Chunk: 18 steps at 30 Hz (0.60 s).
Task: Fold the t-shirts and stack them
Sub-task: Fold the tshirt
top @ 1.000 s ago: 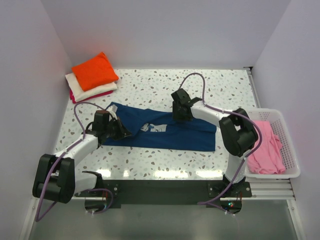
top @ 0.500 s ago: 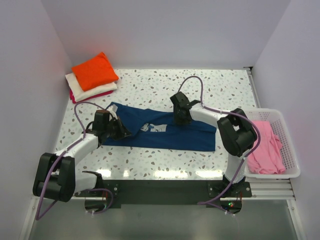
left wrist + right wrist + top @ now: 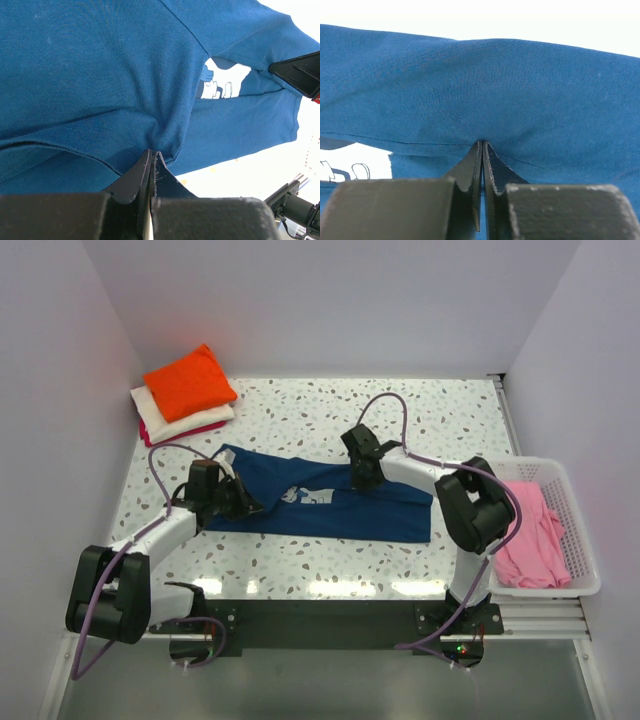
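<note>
A navy blue t-shirt [image 3: 330,502] with a pale chest print lies spread across the middle of the table, folded lengthwise. My left gripper [image 3: 243,503] is shut on the shirt's left end, pinching a fold of blue cloth [image 3: 165,135] at its tips [image 3: 151,152]. My right gripper [image 3: 362,478] is shut on the edge of the shirt's folded-over layer near the middle, its tips [image 3: 482,144] nipping the blue fabric [image 3: 485,90]. At the back left corner, an orange t-shirt [image 3: 188,381] tops a folded stack over a cream one [image 3: 185,418] and a magenta one [image 3: 160,434]. A pink t-shirt [image 3: 527,532] lies crumpled in the basket.
A white slotted plastic basket [image 3: 580,540] stands at the table's right edge. Pale walls close in on the left, back and right. The speckled tabletop [image 3: 330,415] shows behind the navy shirt and in front of it.
My right gripper has gone from open to shut, closing on the edge of the navy shirt's folded-over layer. The left gripper and the shirt have stayed put.
</note>
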{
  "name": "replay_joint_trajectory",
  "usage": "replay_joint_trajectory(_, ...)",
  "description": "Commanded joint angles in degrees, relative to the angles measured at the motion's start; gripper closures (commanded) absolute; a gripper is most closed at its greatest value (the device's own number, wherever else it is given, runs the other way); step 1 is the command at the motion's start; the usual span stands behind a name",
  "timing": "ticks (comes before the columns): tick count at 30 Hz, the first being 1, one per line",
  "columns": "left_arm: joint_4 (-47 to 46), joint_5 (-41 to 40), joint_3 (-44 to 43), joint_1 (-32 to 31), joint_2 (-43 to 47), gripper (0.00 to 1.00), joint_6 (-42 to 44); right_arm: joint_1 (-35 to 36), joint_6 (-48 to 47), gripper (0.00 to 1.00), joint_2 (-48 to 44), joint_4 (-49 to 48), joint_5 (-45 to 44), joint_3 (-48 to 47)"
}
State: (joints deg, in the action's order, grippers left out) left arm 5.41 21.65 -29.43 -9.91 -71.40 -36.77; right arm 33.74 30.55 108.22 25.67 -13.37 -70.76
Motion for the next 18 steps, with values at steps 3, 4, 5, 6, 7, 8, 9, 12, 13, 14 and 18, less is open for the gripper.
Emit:
replay_joint_trajectory(3,-0.5,0.2,-1.9,-0.4,0.6,1.0,1.4,0.2,0.5,1.0,-3.4,-0.3,0.1,-0.3)
replay_joint_trajectory(4,-0.4,0.1,-1.9,-0.4,0.8,1.0,1.4,0.2,0.4,1.0,-3.6,-0.3,-0.3,-0.3)
replay_joint_trajectory(5,-0.1,0.0,-2.1,-0.4,0.9,1.0,1.5,0.3,0.4,1.0,-4.2,-0.1,-0.4,-0.2)
replay_joint_trajectory(6,0.1,-0.1,-2.5,-0.4,1.0,1.0,1.6,0.2,0.4,1.0,-4.6,0.0,-0.5,-0.2)
replay_joint_trajectory(7,0.3,-0.2,-2.6,-0.4,1.1,1.0,1.7,0.3,0.5,1.0,-4.9,0.2,-0.9,-0.1)
replay_joint_trajectory(8,0.6,-0.5,-2.8,-0.4,1.3,1.0,1.7,0.3,0.5,1.0,-5.2,0.5,-1.0,-0.2)
replay_joint_trajectory(9,0.9,-0.6,-3.3,-0.4,1.3,1.0,1.9,0.2,0.5,1.0,-5.8,0.7,-1.3,-0.2)
replay_joint_trajectory(12,1.5,-0.9,-3.8,-0.4,1.7,1.0,2.1,0.3,0.4,1.0,-6.9,1.2,-1.9,0.0)
replay_joint_trajectory(13,1.6,-1.1,-3.9,-0.4,1.7,1.0,2.1,0.2,0.4,1.0,-7.1,1.3,-2.1,0.0)
replay_joint_trajectory(14,1.8,-1.2,-4.1,-0.4,1.8,1.0,2.2,0.2,0.5,1.0,-7.4,1.4,-2.3,0.2)
replay_joint_trajectory(18,2.1,-1.3,-4.5,-0.4,2.0,1.0,2.2,0.3,0.0,0.99,-7.8,1.6,-1.6,0.2)
